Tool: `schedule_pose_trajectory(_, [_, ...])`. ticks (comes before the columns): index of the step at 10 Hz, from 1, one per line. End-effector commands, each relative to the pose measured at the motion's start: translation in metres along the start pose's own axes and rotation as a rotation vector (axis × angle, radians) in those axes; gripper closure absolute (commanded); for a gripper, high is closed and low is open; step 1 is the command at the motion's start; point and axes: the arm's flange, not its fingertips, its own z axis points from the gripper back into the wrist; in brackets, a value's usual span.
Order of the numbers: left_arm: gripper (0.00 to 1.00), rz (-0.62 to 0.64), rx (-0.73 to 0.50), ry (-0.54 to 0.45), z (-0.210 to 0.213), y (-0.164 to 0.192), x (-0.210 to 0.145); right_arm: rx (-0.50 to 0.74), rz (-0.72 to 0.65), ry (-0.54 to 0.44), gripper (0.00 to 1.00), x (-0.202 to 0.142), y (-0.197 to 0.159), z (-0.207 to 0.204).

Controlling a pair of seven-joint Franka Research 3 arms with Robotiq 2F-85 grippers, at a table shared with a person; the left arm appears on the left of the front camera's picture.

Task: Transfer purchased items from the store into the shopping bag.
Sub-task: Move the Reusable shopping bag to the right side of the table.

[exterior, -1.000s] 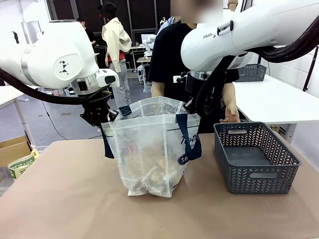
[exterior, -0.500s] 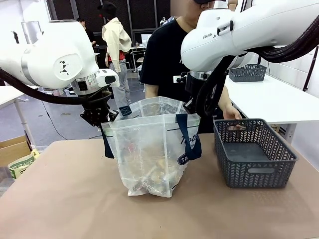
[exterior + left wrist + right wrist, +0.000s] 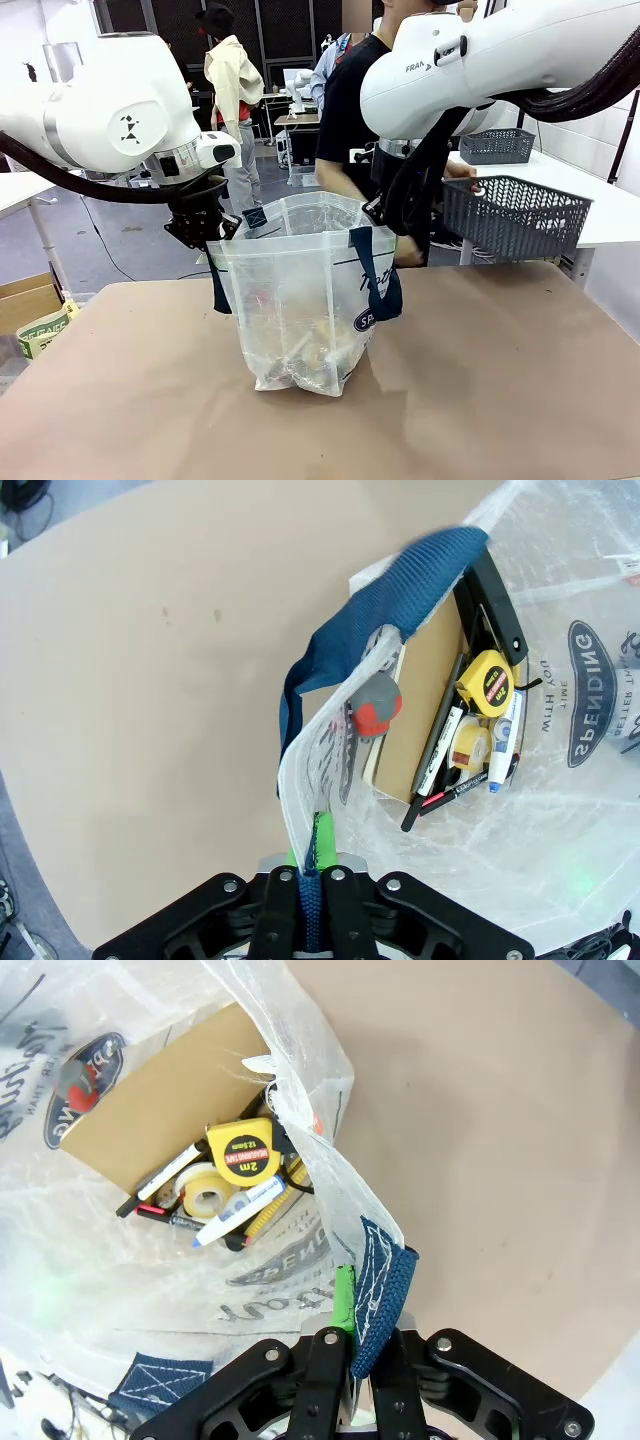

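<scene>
Pinching the bag point(image 3: 300, 300) at its rim, the left gripper point(image 3: 312, 900) is clamped tight on it, and the right gripper point(image 3: 355, 1360) is gripping the opposite rim likewise. The bag is standing on the table point(image 3: 500, 400) between and below the 2 grippers, with a tape measure point(image 3: 487, 680) and cardboard point(image 3: 425, 710) lying inside. A person point(image 3: 350, 110) is holding the basket point(image 3: 515, 215) in the air, right of the bag.

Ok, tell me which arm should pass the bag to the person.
Right, probably. The right gripper is shut on the bag strap nearest the person holding the basket; the left gripper grips the strap farther away.
</scene>
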Motion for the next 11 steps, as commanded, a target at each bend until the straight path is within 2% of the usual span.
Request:
schedule_pose_trajectory(1, [1.00, 0.204, -0.035, 0.022, 0.006, -0.018, 0.021, 0.101, -0.189, 0.044, 1.00, 0.017, 0.010, 0.012])
schedule_pose_trajectory(4, [1.00, 0.191, -0.059, 0.021, 0.003, -0.025, 0.028, 0.091, -0.196, 0.031, 1.00, 0.027, 0.011, 0.016])
schedule_pose_trajectory(11, [1.00, 0.200, -0.168, -0.021, 0.003, -0.052, 0.045, 0.117, -0.191, -0.042, 1.00, 0.072, 0.048, 0.014])
